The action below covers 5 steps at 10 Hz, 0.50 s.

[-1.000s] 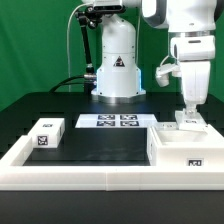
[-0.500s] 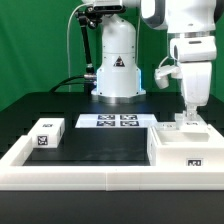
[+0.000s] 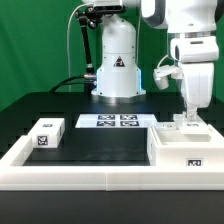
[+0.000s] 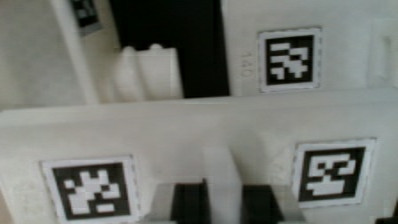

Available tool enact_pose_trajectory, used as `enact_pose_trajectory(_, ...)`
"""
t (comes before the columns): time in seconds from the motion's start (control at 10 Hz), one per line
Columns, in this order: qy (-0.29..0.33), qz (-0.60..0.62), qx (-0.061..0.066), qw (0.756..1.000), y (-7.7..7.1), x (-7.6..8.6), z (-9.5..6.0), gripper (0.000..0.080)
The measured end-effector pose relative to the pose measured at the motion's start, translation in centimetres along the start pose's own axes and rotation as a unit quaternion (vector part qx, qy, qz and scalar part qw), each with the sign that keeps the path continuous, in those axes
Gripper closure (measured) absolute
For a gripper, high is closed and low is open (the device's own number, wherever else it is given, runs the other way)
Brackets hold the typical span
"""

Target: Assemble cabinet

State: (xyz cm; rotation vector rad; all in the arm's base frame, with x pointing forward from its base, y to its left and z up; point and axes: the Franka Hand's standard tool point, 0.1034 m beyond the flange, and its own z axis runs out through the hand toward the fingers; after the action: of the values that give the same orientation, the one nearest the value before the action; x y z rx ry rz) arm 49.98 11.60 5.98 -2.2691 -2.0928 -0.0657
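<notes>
The cabinet (image 3: 185, 150), white and boxy, is lying on the tabletop (image 3: 100, 150) at the exterior view's right, long axis crosswise, tagged front facing the camera. The claw (image 3: 188, 118) is narrowly pinching the ridge of a separate tagged panel.

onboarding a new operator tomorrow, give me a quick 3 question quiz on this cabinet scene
1. True or false: the small tagged block lies apart from the large cabinet piece.
2. Where is the gripper? A: over the marker board. B: down at the large cabinet piece. C: over the small tagged block.
3. Fill in: the gripper's jaws are ____.
Key: 1 true; 2 B; 3 shut.
</notes>
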Motion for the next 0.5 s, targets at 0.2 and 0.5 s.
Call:
enact_pose_trajectory(0.2,0.005,0.005,-0.008,1.000,2.0,0.0,-0.1,0.0729)
enact_pose_trajectory(0.5,0.001,0.001,-0.005,1.000,2.8,0.0,-0.1,0.0729)
